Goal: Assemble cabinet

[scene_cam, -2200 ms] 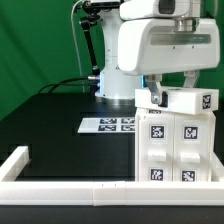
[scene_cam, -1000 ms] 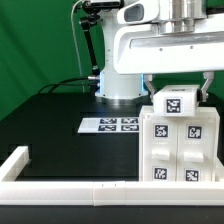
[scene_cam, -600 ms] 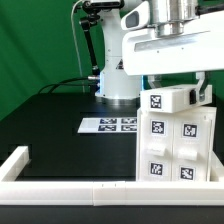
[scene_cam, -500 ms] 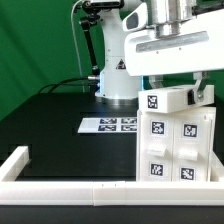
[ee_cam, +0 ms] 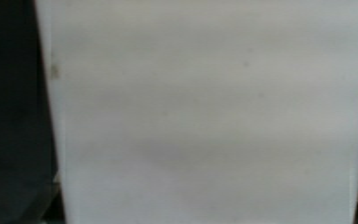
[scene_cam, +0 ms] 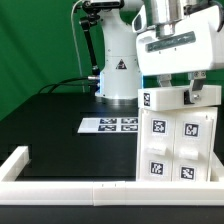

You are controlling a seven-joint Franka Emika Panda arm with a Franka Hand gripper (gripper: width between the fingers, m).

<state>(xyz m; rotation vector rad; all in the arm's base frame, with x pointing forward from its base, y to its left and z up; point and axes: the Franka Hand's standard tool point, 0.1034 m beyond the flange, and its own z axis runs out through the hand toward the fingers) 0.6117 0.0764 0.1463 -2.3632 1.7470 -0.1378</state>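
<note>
The white cabinet (scene_cam: 172, 150) stands at the exterior view's right, with two tagged fronts facing the camera. A white top block (scene_cam: 166, 101) with a tag on its left face sits on it, turned slightly askew. My gripper (scene_cam: 173, 94) comes straight down onto this block and is shut on it. One dark finger (scene_cam: 198, 93) shows at the block's right side. In the wrist view a plain white surface (ee_cam: 211, 110) of the block fills nearly the whole picture, and the fingers do not show.
The marker board (scene_cam: 110, 124) lies flat on the black table (scene_cam: 55, 125) left of the cabinet. A long low white border rail (scene_cam: 60, 186) runs along the front edge and turns up at the left. The arm's white base (scene_cam: 118, 75) stands behind.
The gripper and the top block have turned together on the cabinet. The block's tag has swung from the right round to the left face. The cabinet body has shifted a little.
</note>
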